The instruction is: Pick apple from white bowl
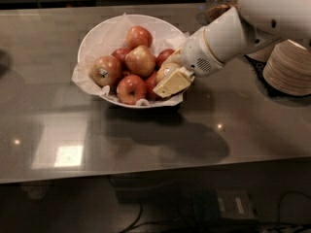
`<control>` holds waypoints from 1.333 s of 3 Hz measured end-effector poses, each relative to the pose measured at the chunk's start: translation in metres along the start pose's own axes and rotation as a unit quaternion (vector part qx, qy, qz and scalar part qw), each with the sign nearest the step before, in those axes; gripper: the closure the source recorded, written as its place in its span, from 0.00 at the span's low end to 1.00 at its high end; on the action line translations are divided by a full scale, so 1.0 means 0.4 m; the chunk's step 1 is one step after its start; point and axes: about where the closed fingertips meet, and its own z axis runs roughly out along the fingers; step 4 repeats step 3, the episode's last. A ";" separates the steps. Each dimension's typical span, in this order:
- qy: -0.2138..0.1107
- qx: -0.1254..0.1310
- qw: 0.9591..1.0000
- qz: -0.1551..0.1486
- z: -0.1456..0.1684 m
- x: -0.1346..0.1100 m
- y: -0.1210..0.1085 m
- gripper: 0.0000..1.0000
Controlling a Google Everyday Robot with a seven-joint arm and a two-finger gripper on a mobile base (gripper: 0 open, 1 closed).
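The white bowl point(97, 33), lined with crumpled white paper, stands on the grey counter at the back centre. It holds several apples. My gripper point(173, 73) reaches in over the bowl's right rim from the right. Its cream fingers point(171, 84) are closed around the pale yellow-gold apple point(164, 71), which sits at the right side of the pile. The apple's sticker is hidden. Redder apples point(140, 60) lie to its left, close to or touching it.
A stack of beige paper bowls point(289, 67) stands at the right edge, behind my arm. A glass jar point(221, 1) stands at the back right. The counter's front edge point(146, 171) runs across the lower part of the view.
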 end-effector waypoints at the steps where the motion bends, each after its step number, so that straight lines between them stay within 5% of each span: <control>1: -0.040 -0.008 0.999 -0.007 -0.060 -0.022 -0.022 1.00; 2: -0.124 -0.023 0.991 -0.040 -0.219 -0.089 -0.070 1.00; 3: -0.158 -0.028 0.986 -0.055 -0.289 -0.121 -0.092 1.00; 4: -0.158 -0.028 0.986 -0.055 -0.289 -0.121 -0.092 1.00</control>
